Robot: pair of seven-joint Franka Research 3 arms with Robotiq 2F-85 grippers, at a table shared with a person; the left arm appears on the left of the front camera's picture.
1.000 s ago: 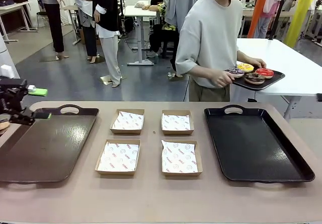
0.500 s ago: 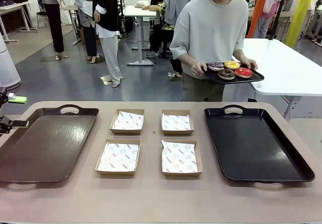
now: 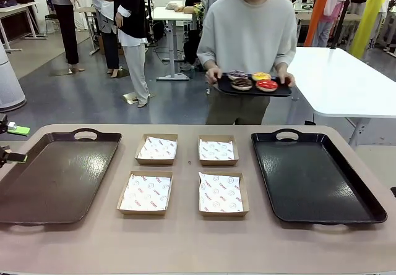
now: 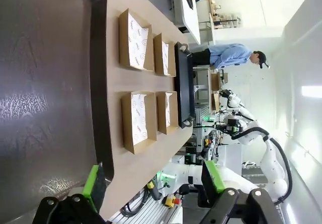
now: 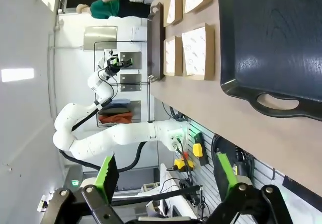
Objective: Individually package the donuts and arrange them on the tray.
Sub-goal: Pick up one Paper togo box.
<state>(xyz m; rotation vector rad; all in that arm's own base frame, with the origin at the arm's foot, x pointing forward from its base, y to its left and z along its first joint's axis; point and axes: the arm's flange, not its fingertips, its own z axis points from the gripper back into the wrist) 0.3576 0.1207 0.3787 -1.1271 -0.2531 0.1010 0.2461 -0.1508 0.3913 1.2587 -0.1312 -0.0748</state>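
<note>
Four donuts rode on a small tray [image 3: 282,93] that a person [image 3: 247,34] held beyond the far edge of the table [image 3: 185,244], well apart from everything on it. They were a yellow donut [image 3: 261,76], a red donut [image 3: 266,85], a dark donut [image 3: 241,84] and a purplish donut [image 3: 237,75]. The topping of the last one was too small to make out. One hand [image 3: 213,75] gripped each short end of the small tray, and its near rim hid part of the fingers.

On the table, four boxes [image 3: 156,149] lined with paper stood in two rows of two, with narrow gaps between them. A brown tray [image 3: 86,134] lay to their left and a black tray [image 3: 286,133] to their right, each with a free strip of table before the nearest box. A wider bare strip ran along the near edge.

The left gripper [image 3: 18,144] hung at the left border of the front view, just outside the outer rim of the brown tray, and the frame cut off most of it. In its own view the left gripper [image 4: 152,178] had its fingers [image 4: 93,181] spread wide and held nothing. One pad was beside the wall of the brown tray [image 4: 102,83]. The right gripper [image 5: 166,171] also had its fingers [image 5: 224,169] wide apart and empty. It stood off the table's side, beyond the handle of the black tray [image 5: 274,103]. The boxes [image 5: 198,50] appeared there partly cropped by the top border.
</note>
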